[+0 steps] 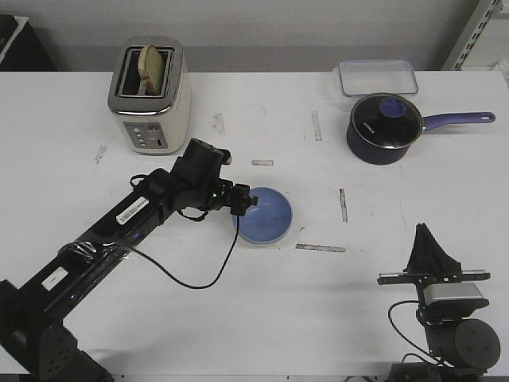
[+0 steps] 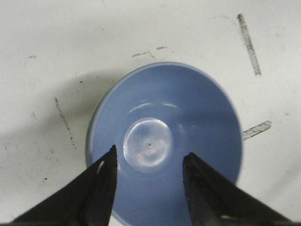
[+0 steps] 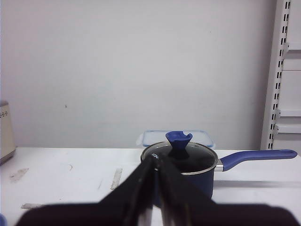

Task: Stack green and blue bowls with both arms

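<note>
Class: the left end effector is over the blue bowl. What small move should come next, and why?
Probably lift the left end effector away: it is open over the blue bowl, and a pale green rim peeking beneath suggests the stack is made, though that is hard to confirm.

Blue bowl (image 1: 266, 216) upright on white worktop (image 1: 262, 302), centre. Left tool (image 1: 241, 200) at bowl's left rim. Right tool (image 1: 429, 247) parked near right, well apart. Toaster (image 1: 149, 95) rear left, saucepan (image 1: 386, 127) rear right.
</note>
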Controlling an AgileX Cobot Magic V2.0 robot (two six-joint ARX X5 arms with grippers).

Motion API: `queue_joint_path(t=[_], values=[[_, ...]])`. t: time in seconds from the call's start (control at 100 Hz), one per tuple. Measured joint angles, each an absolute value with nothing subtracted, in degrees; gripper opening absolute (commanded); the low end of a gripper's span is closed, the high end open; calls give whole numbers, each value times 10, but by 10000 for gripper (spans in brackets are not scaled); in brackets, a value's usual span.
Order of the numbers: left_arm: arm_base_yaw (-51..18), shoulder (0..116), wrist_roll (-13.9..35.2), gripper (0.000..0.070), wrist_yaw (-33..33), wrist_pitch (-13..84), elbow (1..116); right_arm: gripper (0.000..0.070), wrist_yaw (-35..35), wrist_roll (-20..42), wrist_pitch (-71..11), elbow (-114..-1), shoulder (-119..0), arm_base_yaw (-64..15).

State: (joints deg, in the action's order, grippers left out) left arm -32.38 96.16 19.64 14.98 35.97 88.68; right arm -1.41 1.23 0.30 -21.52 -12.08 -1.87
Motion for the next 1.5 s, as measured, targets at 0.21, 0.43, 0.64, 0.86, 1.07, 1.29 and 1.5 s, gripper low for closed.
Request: queue_joint_path(t=[0.21, 0.43, 0.64, 0.86, 1.07, 1.29, 1.5], values=[[-309, 913, 147, 291, 147, 291, 859, 0, -14, 12, 3, -215, -121, -19], [-298, 844, 62, 270, 148, 164, 752, 0, -14, 12, 3, -215, -121, -19], [-266, 728, 3, 1, 118, -22, 592, 0, -14, 12, 3, -215, -121, -19], [-230, 600, -18, 1, 30, -147, 418, 0, -14, 12, 3, -215, -121, -19], [-188, 471, -21, 1, 15, -188, 303, 0, -14, 12, 3, -215, -121, -19], [-114, 347, -21, 1, 14, -185, 227, 0, -14, 12, 3, -215, -121, -19], [-76, 261, -21, 1, 14, -122, 206, 0, -14, 12, 3, -215, -121, -19]])
